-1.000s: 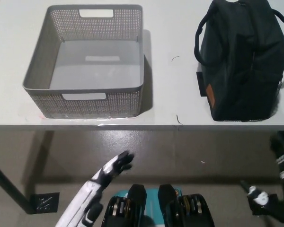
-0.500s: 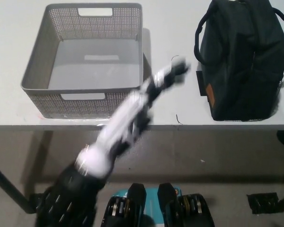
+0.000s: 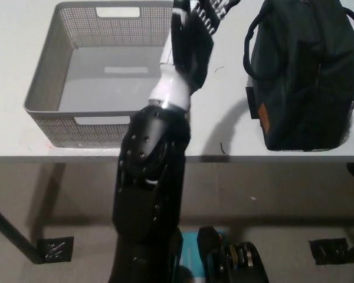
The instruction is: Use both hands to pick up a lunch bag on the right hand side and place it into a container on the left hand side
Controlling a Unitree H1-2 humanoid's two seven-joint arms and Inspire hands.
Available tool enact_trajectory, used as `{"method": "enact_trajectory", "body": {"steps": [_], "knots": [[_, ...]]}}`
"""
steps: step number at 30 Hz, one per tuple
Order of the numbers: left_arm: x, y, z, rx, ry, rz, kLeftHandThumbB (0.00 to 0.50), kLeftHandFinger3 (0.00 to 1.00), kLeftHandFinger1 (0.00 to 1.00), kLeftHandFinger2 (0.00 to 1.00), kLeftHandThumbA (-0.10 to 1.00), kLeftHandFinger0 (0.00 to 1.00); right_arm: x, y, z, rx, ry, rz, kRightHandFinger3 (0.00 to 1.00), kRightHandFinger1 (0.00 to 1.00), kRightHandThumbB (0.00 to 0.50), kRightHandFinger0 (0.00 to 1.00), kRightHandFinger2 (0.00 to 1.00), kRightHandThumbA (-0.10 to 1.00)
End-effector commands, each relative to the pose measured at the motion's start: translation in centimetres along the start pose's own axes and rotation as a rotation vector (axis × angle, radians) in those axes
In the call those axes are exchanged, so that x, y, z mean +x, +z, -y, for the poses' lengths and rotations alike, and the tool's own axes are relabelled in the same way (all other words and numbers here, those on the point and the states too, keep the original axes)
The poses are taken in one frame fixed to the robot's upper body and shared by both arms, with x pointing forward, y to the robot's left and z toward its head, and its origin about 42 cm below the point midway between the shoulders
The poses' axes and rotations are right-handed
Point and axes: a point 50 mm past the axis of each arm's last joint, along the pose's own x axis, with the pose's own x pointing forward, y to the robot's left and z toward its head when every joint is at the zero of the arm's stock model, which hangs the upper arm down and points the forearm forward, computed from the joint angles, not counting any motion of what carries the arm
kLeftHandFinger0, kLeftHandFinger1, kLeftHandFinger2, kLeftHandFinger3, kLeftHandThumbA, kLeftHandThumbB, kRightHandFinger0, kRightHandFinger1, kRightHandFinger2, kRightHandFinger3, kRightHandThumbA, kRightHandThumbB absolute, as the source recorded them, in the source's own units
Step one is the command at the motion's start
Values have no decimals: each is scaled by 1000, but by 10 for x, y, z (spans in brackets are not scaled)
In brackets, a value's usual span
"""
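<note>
**Reach toward lunch bag, no grasp yet**

Lunch bag (image 3: 304, 73) stands upright at the right end of the table (image 3: 23, 141), near the front edge. Black fabric, soft boxy shape, looped carry handles at the top, small tan tag low on the side that faces the basket. Nothing touches it.

Basket (image 3: 103, 71) sits at the left end of the table, also close to the front edge. Grey plastic with perforated walls, rectangular, slot handles cut into the near and far walls, smooth floor, nothing in it. Table top is plain pale grey and matte.

Left hand (image 3: 194, 35) is raised over the table between basket and bag, at the top edge of the head view, its forearm running up from the bottom. Fingertips are cut off by the frame and partly blurred; cannot tell whether the fingers are spread or curled. It holds nothing that shows.

Right hand: not in view.

Judgement: step in hand is the approach, with the pick-up not yet begun. Next move calls for the left hand to come against the bag's near side and for the right hand to arrive at the opposite side, so the soft walls are squeezed evenly before any lift. Fabric will likely give under pressure.
</note>
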Motion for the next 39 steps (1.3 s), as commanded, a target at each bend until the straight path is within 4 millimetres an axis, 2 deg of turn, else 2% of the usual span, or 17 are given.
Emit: {"method": "enact_trajectory", "body": {"steps": [1, 3, 7, 10, 11, 12, 14, 19, 21, 23, 25, 28, 30, 34, 36, 38, 39], "knots": [[25, 7, 26, -117, -2, -48, 377, 1000, 1000, 1000, 1000, 1000, 30, 6, 3, 59, 14, 21, 1000, 1000, 182, 1000, 1000, 1000], [33, -2, 33, -141, 14, -86, 367, 1000, 1000, 1000, 1000, 1000, 46, 3, 3, 148, 28, -27, 1000, 1000, 172, 1000, 1000, 1000], [42, -17, 38, -177, 35, -137, 365, 1000, 1000, 1000, 1000, 1000, 71, -5, 0, 240, 21, -97, 1000, 1000, 191, 1000, 1000, 1000], [44, -31, 40, -188, 41, -181, 362, 1000, 1000, 1000, 1000, 1000, 85, -14, 2, 248, 20, -132, 1000, 1000, 193, 1000, 1000, 1000], [45, -36, 40, -183, 39, -196, 340, 1000, 1000, 1000, 1000, 1000, 90, -17, 2, 248, 14, -144, 1000, 1000, 154, 1000, 1000, 1000], [45, -39, 40, -177, 40, -205, 370, 1000, 1000, 1000, 1000, 1000, 93, -20, 2, 249, 11, -149, 1000, 1000, 183, 1000, 1000, 1000], [45, -48, 36, -161, 44, -228, 395, 1000, 1000, 1000, 1000, 1000, 100, -29, 2, 249, 6, -168, 1000, 1000, 184, 1000, 1000, 1000], [44, -54, 27, -118, 41, -248, 404, 1000, 1000, 1000, 1000, 1000, 100, -40, 1, 242, 9, -173, 1000, 1000, 192, 1000, 1000, 1000], [44, -54, 20, -41, 10, -242, 421, 1000, 1000, 1000, 1000, 1000, 97, -42, 2, 240, 7, -174, 1000, 1000, 183, 1000, 1000, 1000], [44, -52, 15, 38, -22, -242, 407, 1000, 1000, 1000, 1000, 1000, 94, -45, 5, 235, 7, -176, 1000, 1000, 176, 1000, 1000, 1000], [44, -46, 6, 186, -56, -214, 374, 1000, 1000, 1000, 1000, 1000, 89, -47, 8, 218, 3, -181, 1000, 1000, 180, 1000, 1000, 1000], [48, -33, -8, 347, -111, -159, 397, 1000, 1000, 1000, 1000, 1000, 83, -50, 12, 184, 0, -179, 1000, 1000, 181, 1000, 1000, 1000], [50, -24, -14, 459, -136, -128, 437, 1000, 1000, 1000, 1000, 1000, 80, -52, 14, 178, -5, -182, 1000, 1000, 186, 1000, 1000, 1000], [55, -17, -14, 551, -146, -103, 413, 1000, 1000, 1000, 1000, 1000, 79, -54, 12, 170, -1, -187, 1000, 1000, 199, 1000, 1000, 1000], [58, -22, -13, 552, -149, -114, 419, 1000, 1000, 1000, 1000, 1000, 79, -57, 9, 177, 1, -189, 1000, 1000, 199, 1000, 1000, 1000], [61, -38, -2, 539, -180, -153, 353, 1000, 1000, 1000, 1000, 1000, 81, -57, 3, 191, 5, -195, 1000, 1000, 201, 1000, 1000, 1000], [63, -48, 4, 519, -182, -179, 354, 1000, 1000, 1000, 1000, 1000, 81, -57, 1, 190, 16, -194, 1000, 1000, 194, 1000, 1000, 1000]]}}
